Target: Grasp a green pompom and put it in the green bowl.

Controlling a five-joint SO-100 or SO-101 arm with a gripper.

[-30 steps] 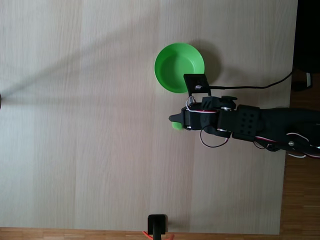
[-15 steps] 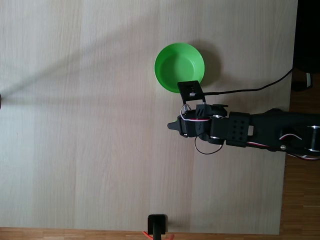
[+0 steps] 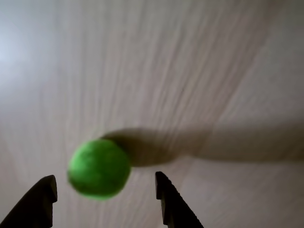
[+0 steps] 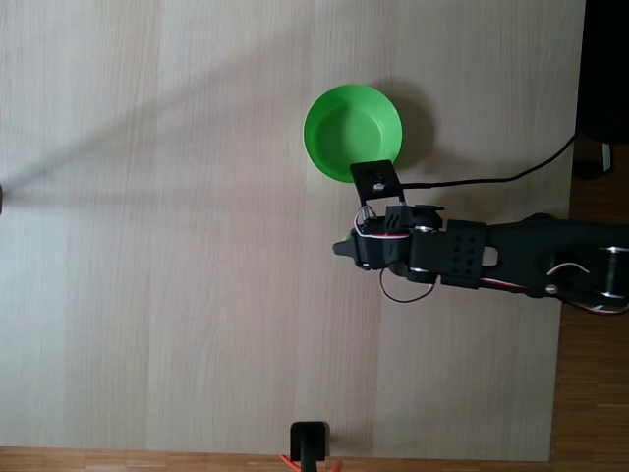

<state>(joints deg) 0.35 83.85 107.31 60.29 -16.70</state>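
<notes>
A: One green pompom (image 3: pixel 99 168), wrist view, blurry, between the two dark fingertips (image 3: pixel 167 197) of the end effector (image 3: pixel 105 199). Closer to the left tip than the right one.

B: Clamped on it?

A: No. Fingers are apart, with a clear gap on the right side of the ball. Left tip is close, can't tell if it touches. Pompom's shadow trails right across the pale wood surface (image 3: pixel 190 71).

B: Fixed view?

A: Arm (image 4: pixel 511 261) comes in from the right edge; end effector (image 4: pixel 346 249) points left, just below the green bowl (image 4: pixel 352 133). Bowl sits on the surface (image 4: pixel 147 246); nothing visible inside it. Black camera bracket (image 4: pixel 376 179) overlaps the bowl's lower rim.

B: Change from before?

A: A second ago a sliver of pompom showed at the tip in the fixed view; now the arm covers it. Since half a second ago, barely anything: the arm has shifted slightly and the bowl is in the same spot.

B: Anything else?

A: Black cable (image 4: pixel 491 177) runs off right; small black stand (image 4: pixel 310 442) at bottom edge.
</notes>
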